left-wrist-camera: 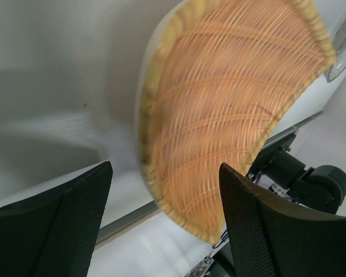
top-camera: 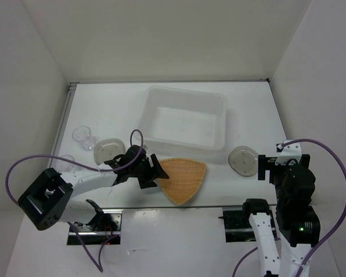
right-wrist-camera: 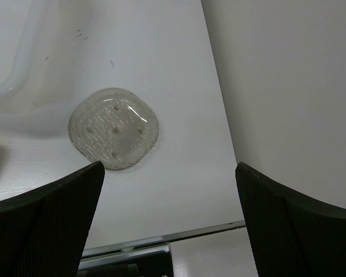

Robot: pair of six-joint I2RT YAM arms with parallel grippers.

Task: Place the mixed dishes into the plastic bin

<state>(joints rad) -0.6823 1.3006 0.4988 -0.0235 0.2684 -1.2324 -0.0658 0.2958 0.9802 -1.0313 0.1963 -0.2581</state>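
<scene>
The orange ribbed plate [top-camera: 183, 179] [left-wrist-camera: 230, 109] lies on the table in front of the plastic bin [top-camera: 184, 118]. My left gripper [top-camera: 155, 171] [left-wrist-camera: 164, 173] is at the plate's left edge and open, with the near rim reaching between its fingers but not clamped. One grey-brown saucer [top-camera: 108, 150] sits just behind the left wrist. Another saucer [top-camera: 242, 160] [right-wrist-camera: 113, 128] lies right of the plate. My right gripper [top-camera: 279, 163] [right-wrist-camera: 169, 167] hovers open beside this one with nothing in it. Two clear glass cups [top-camera: 82, 135] [top-camera: 66, 163] stand at the far left.
The bin's corner [right-wrist-camera: 11, 57] shows at the upper left of the right wrist view. White walls enclose the table on the left, back and right [right-wrist-camera: 288, 86]. A metal strip [top-camera: 179, 205] runs along the table's near edge by the arm bases.
</scene>
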